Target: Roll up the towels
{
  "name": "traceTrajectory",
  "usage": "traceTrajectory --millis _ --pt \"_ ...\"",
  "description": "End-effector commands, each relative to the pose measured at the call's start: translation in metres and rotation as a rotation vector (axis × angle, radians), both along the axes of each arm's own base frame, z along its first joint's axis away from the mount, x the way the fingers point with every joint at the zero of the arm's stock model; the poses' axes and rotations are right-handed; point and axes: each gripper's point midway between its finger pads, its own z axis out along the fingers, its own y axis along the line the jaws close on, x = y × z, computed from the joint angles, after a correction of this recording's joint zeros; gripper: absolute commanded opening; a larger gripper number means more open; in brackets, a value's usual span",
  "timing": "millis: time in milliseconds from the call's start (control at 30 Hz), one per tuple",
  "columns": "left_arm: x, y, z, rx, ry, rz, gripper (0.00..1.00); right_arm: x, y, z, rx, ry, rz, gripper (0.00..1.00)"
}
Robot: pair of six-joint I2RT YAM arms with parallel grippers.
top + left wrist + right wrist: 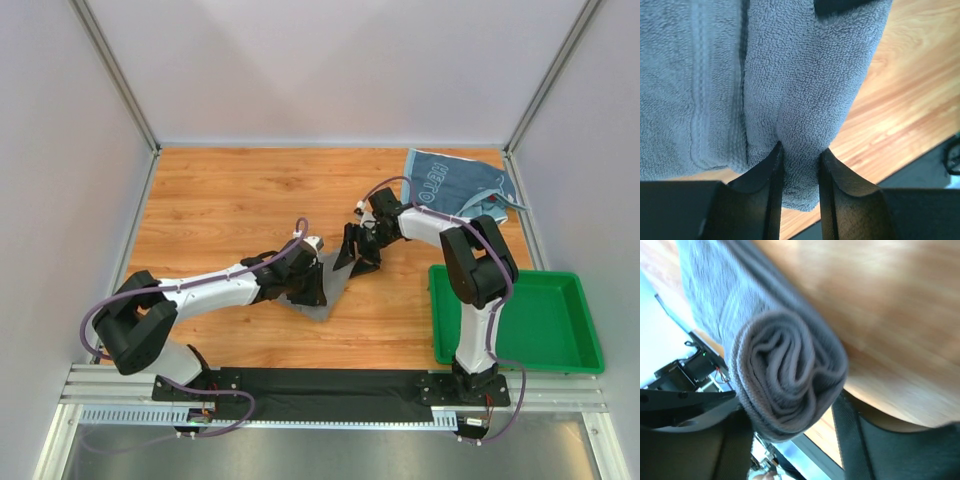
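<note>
A grey towel lies mid-table, partly rolled, between both grippers. My left gripper is shut on one end of the grey towel, and the cloth bulges between its fingers. In the right wrist view, the coiled end of the grey towel sits between the jaws of my right gripper. Those jaws stand open: the left one is against the roll and a sliver of table shows beside the right one. A light blue towel with white lettering lies crumpled at the back right.
A green plastic tray sits at the near right beside the right arm's base. White walls with metal posts enclose the wooden table. A black strip runs along the near edge.
</note>
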Motion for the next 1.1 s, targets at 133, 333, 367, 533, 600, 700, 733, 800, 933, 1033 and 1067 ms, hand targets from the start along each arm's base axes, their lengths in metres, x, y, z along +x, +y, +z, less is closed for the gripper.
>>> traceTrajectory --millis 133,333,367,533,600,700,733,800,933,1033,1067 --pt "-0.035 0.001 0.008 -0.122 0.165 -0.072 0.0 0.053 -0.061 0.0 -0.178 -0.139 -0.122 0.67" --pt "-0.03 -0.014 0.022 -0.291 0.263 -0.08 0.0 0.057 -0.065 0.032 -0.049 -0.22 -0.188 0.7" --pt "-0.031 -0.014 0.019 -0.284 0.287 -0.078 0.0 0.056 -0.064 0.036 -0.026 -0.23 -0.195 0.7" --pt "-0.022 -0.018 0.018 -0.346 0.359 -0.042 0.0 0.05 -0.059 0.064 0.092 -0.318 -0.24 0.74" --pt "-0.018 -0.016 0.018 -0.377 0.389 -0.022 0.0 0.045 -0.053 0.08 0.168 -0.372 -0.218 0.74" --pt "-0.016 -0.01 0.012 -0.396 0.443 0.013 0.0 0.027 -0.047 0.083 0.211 -0.395 -0.188 0.74" --pt "-0.015 -0.006 0.009 -0.389 0.454 0.027 0.0 0.023 -0.046 0.082 0.213 -0.399 -0.182 0.74" --pt "-0.013 0.0 0.004 -0.374 0.479 0.054 0.0 0.011 -0.042 0.076 0.219 -0.411 -0.158 0.74" --pt "-0.013 0.01 -0.006 -0.357 0.538 0.097 0.0 -0.003 -0.033 0.062 0.235 -0.397 -0.123 0.74" --pt "-0.012 0.016 -0.013 -0.342 0.571 0.112 0.0 -0.009 -0.019 0.054 0.251 -0.387 -0.083 0.75" --pt "-0.015 0.018 -0.017 -0.324 0.595 0.122 0.0 -0.012 -0.014 0.052 0.256 -0.387 -0.07 0.75"
